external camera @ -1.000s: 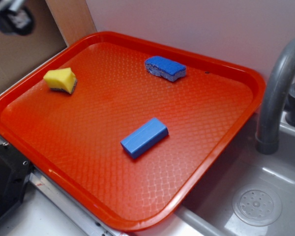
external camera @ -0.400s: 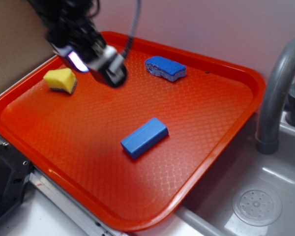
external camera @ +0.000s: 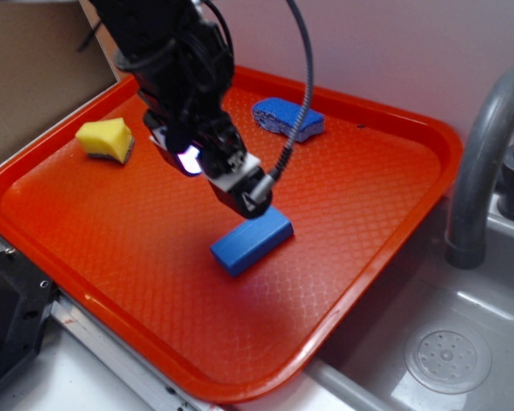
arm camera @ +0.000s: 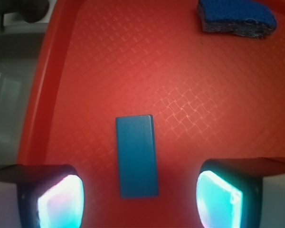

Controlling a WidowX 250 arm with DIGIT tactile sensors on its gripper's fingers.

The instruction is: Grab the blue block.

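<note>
The blue block (external camera: 251, 239) lies flat on the red tray (external camera: 351, 214), near its middle. My gripper (external camera: 250, 197) hovers just above the block's far end, tilted down toward it. Seen from the wrist, the block (arm camera: 137, 156) runs lengthwise between my two glowing fingertips (arm camera: 61, 202), with a wide gap of red tray on each side. The gripper (arm camera: 140, 202) is open and touches nothing.
A rough blue sponge (external camera: 289, 119) sits at the tray's back, also in the wrist view's top right (arm camera: 237, 16). A yellow sponge (external camera: 106, 139) lies at the tray's left. A grey faucet (external camera: 484, 154) and sink (external camera: 450, 355) stand to the right.
My arm has swung in from the upper left and come down over the blue block. The block and both sponges have not moved.
</note>
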